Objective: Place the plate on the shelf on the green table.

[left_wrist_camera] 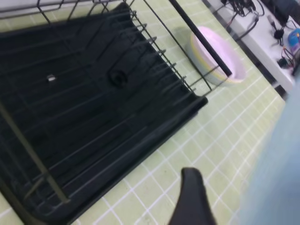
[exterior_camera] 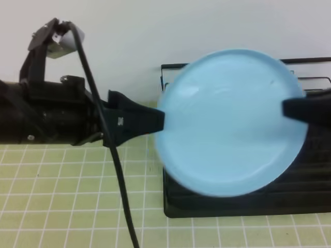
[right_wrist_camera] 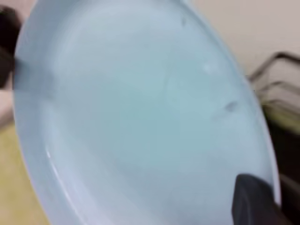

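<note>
The light blue plate (exterior_camera: pixel 227 124) hangs tilted in the air over the black shelf (exterior_camera: pixel 232 206), and it fills the right wrist view (right_wrist_camera: pixel 140 117). My right gripper (exterior_camera: pixel 285 107) is shut on its right rim, with one finger (right_wrist_camera: pixel 251 201) lying over the edge. At the plate's left rim my left gripper (exterior_camera: pixel 161 121) stands open. In the left wrist view its one visible finger (left_wrist_camera: pixel 193 197) is apart from the blurred plate (left_wrist_camera: pixel 281 168), with green table (left_wrist_camera: pixel 225 136) tiles showing between them. The shelf's tray (left_wrist_camera: pixel 84 108) lies below.
The green table (exterior_camera: pixel 62 196) stretches out in front of and left of the shelf. A stack of pale pink and yellow dishes (left_wrist_camera: pixel 218 56) sits just beyond the shelf's far rail. A black cable (exterior_camera: pixel 119 170) hangs down from the left arm across the tiles.
</note>
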